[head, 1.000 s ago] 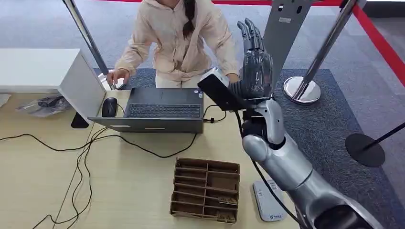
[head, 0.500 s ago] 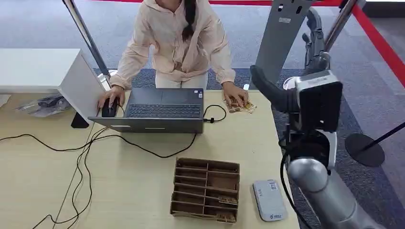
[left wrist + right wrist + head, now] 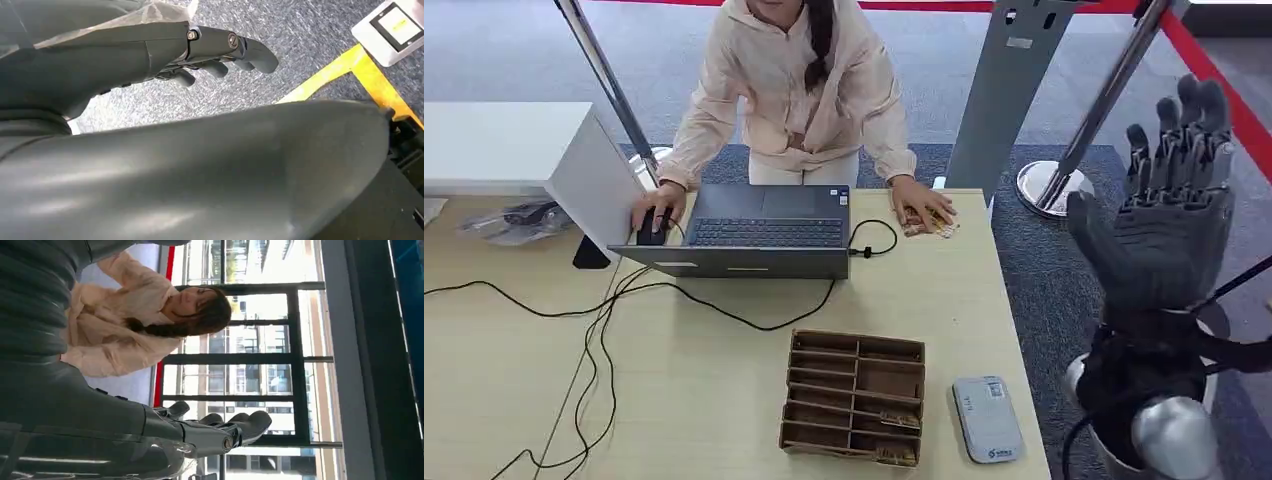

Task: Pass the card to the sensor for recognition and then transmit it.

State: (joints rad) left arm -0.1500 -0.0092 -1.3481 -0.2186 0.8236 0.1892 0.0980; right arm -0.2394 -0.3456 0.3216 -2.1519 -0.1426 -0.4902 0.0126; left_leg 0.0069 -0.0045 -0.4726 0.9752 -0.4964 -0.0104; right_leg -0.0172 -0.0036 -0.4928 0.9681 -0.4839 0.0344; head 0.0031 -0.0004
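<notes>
The card lies on the far right part of the table, with a person's hand resting on it. A flat white sensor sits near the table's front right corner. My right hand is raised off the table's right side, palm towards me and fingers spread upward, holding nothing. In the right wrist view its fingers are stretched out and bare. My left hand hangs over grey carpet with its fingers loosely extended and nothing in them.
A laptop stands at the back of the table, with the person behind it, one hand on a mouse. A cardboard divider tray sits beside the sensor. Cables trail on the left. Stanchion posts stand to the right.
My right arm has swung from above the table's far edge near the person out to the right, clear of the table. The person's hand now rests on the card.
</notes>
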